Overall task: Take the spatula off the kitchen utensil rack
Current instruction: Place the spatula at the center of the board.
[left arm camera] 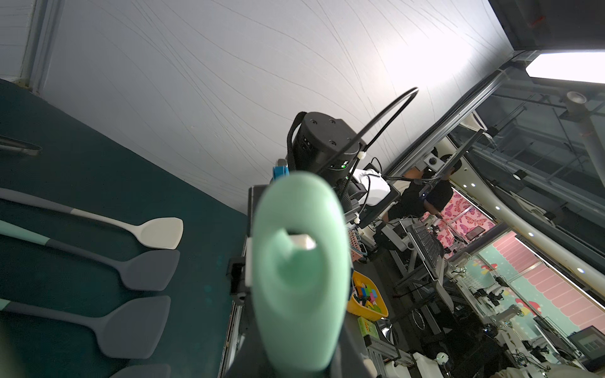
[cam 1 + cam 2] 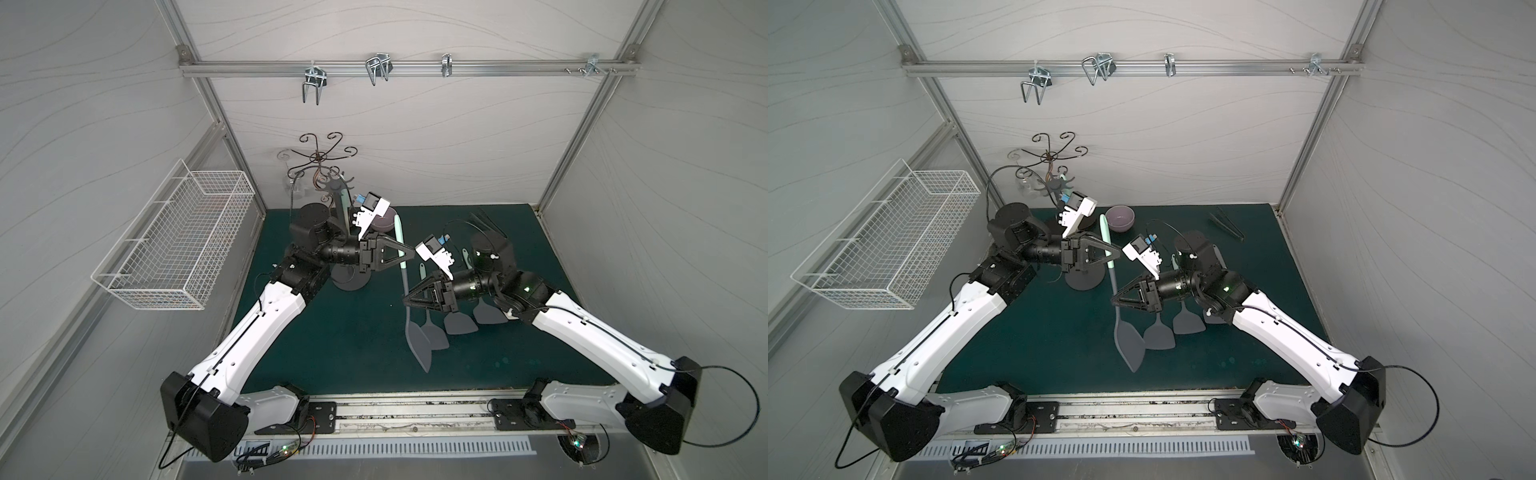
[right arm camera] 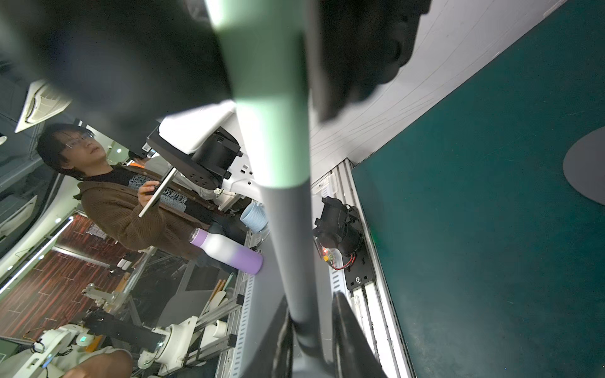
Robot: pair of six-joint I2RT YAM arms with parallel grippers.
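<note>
We've got both arms stretched in from the near corners, forearms angled inward, tips almost meeting mid-scene. The left gripper (image 2: 409, 251) sits farther back, clamped on the spatula (image 2: 417, 338) handle. The right gripper (image 2: 405, 301), nearer, hugs the shaft with narrowed jaws, grip unclear.

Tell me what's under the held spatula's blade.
The green mat and a grey spatula lying on it. The held spatula covers part of that one's blade.

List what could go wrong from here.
1. The left gripper and right gripper are both at one spatula; uneven pulls could twist it loose.
2. Its blade hangs near the loose spatulas; lowering may scatter them.
3. The rack stands right beside the left gripper and might tip.
</note>
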